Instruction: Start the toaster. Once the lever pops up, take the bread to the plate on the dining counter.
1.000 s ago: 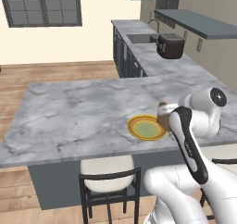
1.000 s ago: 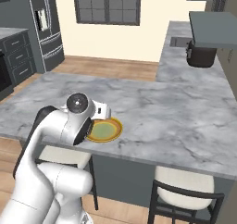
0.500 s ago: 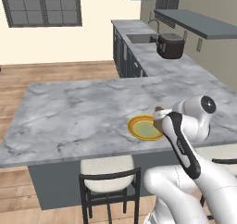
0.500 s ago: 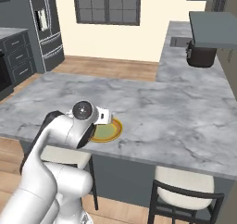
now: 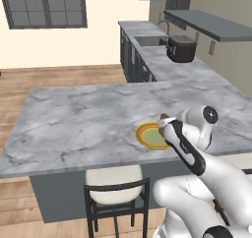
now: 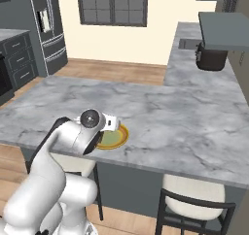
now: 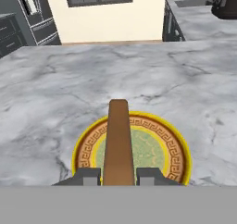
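- Left base view: one counter (image 5: 83,119), one plate (image 5: 147,136) near its front edge. My gripper (image 5: 163,120) sits at the plate's right rim. One toaster (image 5: 180,48) stands far back on the worktop (image 5: 162,60). Two stools (image 5: 115,195) below.
- Right base view: my one arm (image 6: 73,142) covers the plate's left side; two stools here too.
- Hand view: my two fingers (image 7: 88,176) are clenched on one bread (image 7: 118,140) slice, held edge-up above the plate's middle.

Dark chair (image 5: 116,201) under the slab edge, fridge (image 6: 47,27) beyond, window (image 5: 45,6) behind.
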